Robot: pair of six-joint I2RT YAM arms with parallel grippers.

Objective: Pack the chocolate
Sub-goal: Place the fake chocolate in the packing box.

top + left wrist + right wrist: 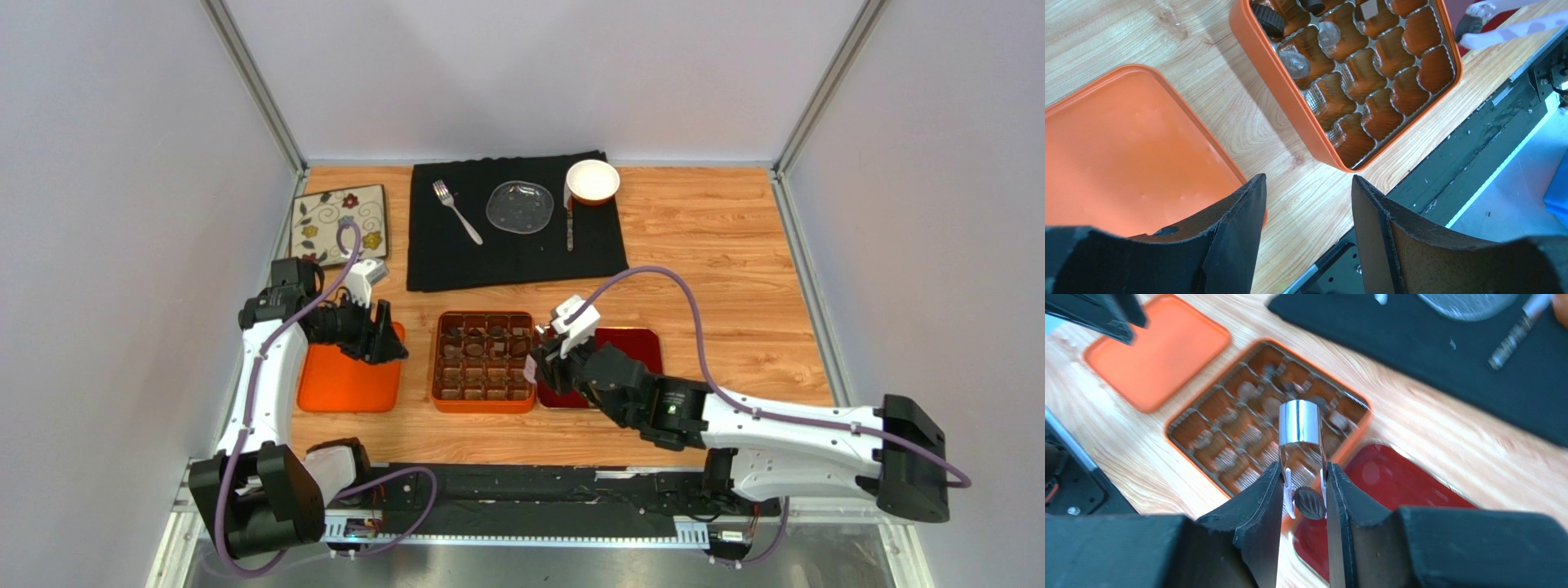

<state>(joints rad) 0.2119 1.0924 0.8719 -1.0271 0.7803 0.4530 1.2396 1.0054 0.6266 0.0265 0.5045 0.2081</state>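
My right gripper [1303, 490] is shut on a pair of metal tongs [1301, 425]. The tongs' white tips pinch a dark oval chocolate [1310, 503] with a leaf pattern. It hangs over the edge between the orange box [1176, 422] and the dark red tray [1395, 484]. In the top view the right gripper [552, 357] sits at the box's right side. Several chocolate pieces [472, 331] lie in the box's [436, 368] far compartments. My left gripper [1309, 190] is open and empty, over bare wood between the orange lid [1125, 153] and the box [1290, 92].
The orange lid [350, 382] lies left of the box, under the left gripper [386, 341]. A black cloth [423, 245] at the back carries a fork [456, 211], a glass plate [519, 206], a knife [569, 221] and a white bowl [593, 181]. A patterned tile [337, 223] sits back left.
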